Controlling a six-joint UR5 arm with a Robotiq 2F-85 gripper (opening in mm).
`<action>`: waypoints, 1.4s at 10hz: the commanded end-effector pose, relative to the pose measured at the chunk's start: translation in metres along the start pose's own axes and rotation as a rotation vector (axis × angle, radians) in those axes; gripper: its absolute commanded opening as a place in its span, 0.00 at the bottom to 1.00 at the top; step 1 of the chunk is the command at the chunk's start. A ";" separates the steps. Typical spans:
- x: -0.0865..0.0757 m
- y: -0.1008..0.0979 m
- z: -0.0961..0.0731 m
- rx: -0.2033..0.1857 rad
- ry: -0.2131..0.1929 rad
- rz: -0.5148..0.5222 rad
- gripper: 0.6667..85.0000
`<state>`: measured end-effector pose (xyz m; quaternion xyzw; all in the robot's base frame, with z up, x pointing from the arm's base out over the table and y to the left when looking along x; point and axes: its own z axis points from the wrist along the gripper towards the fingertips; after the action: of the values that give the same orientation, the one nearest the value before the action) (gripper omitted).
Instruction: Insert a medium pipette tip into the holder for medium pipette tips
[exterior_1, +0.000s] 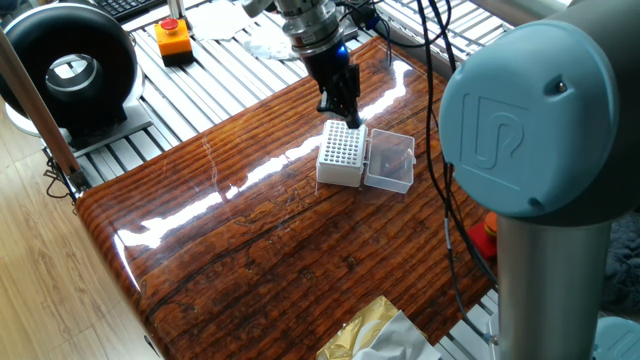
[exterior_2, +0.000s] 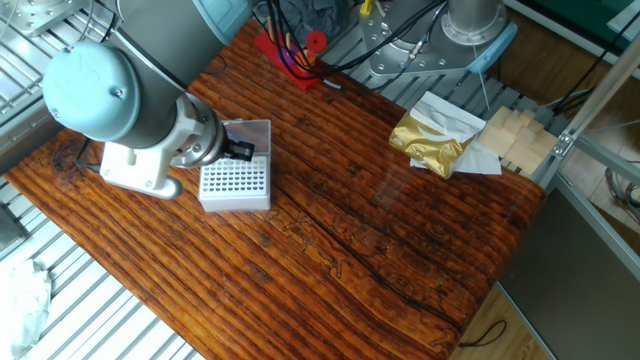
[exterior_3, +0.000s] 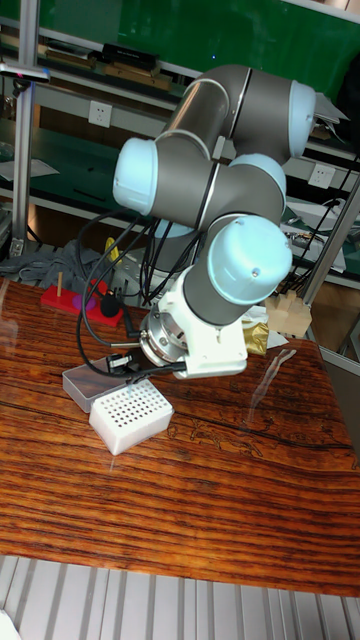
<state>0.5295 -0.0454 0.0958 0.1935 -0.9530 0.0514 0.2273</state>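
Note:
The holder (exterior_1: 340, 155) is a white block with a grid of holes on top, standing on the wooden table (exterior_1: 260, 240). Its clear lid (exterior_1: 390, 162) lies open beside it. My gripper (exterior_1: 349, 118) hangs point-down over the holder's far top edge, fingers pressed together. In the other fixed view the gripper (exterior_2: 240, 151) sits between the holder (exterior_2: 235, 186) and the lid (exterior_2: 250, 132). In the tall view the holder (exterior_3: 130, 414) lies just below the gripper (exterior_3: 128, 368). The medium pipette tip is too small to make out at the fingertips.
An orange box with a red button (exterior_1: 174, 37) and a black round device (exterior_1: 70, 68) stand off the table's far left. A gold foil bag (exterior_2: 430, 140), wooden blocks (exterior_2: 515, 135) and a red stand with cables (exterior_2: 300, 50) lie near the table's edges.

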 end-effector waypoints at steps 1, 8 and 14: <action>0.000 0.006 0.002 -0.027 -0.001 0.012 0.00; 0.006 0.003 0.004 -0.020 0.026 0.040 0.00; 0.000 -0.005 0.012 0.008 -0.002 0.014 0.00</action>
<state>0.5246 -0.0529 0.0888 0.1831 -0.9534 0.0594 0.2322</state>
